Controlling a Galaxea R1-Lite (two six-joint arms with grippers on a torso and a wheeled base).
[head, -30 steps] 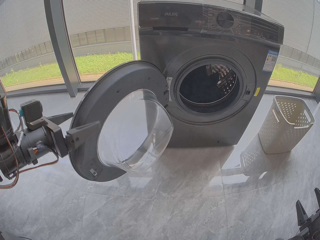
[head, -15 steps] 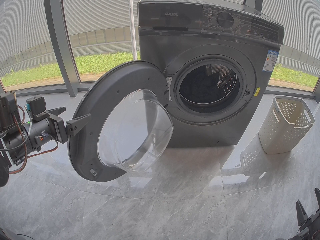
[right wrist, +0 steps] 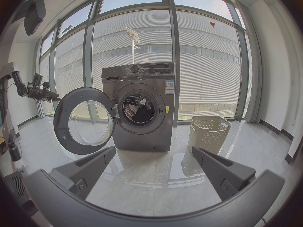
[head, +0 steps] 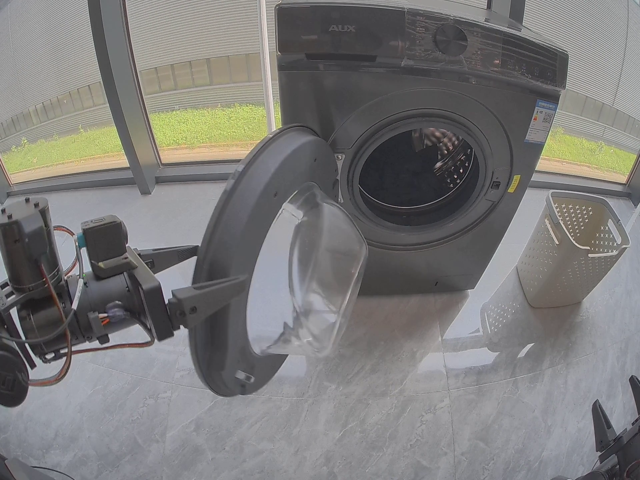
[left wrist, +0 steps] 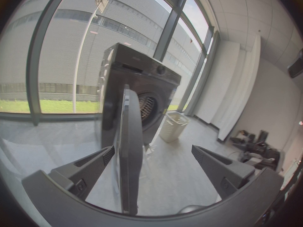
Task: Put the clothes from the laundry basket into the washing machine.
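One washer (head: 427,135), its one round door (head: 267,235) swung out, and one white basket (head: 573,248) stand on a glossy grey tiled floor (head: 373,401) before tall windows (head: 200,68) in the head view. The basket is upright just right of the washer, the left gripper (head: 221,266) has its jaws spread either side of the door's rim, and the right gripper (head: 617,405) sits low at the right. In the left wrist view the door stands edge-on between those released jaws. In the right wrist view the right jaws gape wide, grasping nothing, well apart from washer and basket; since half a second ago the door has swung part-way toward the washer, the left gripper moving with it.
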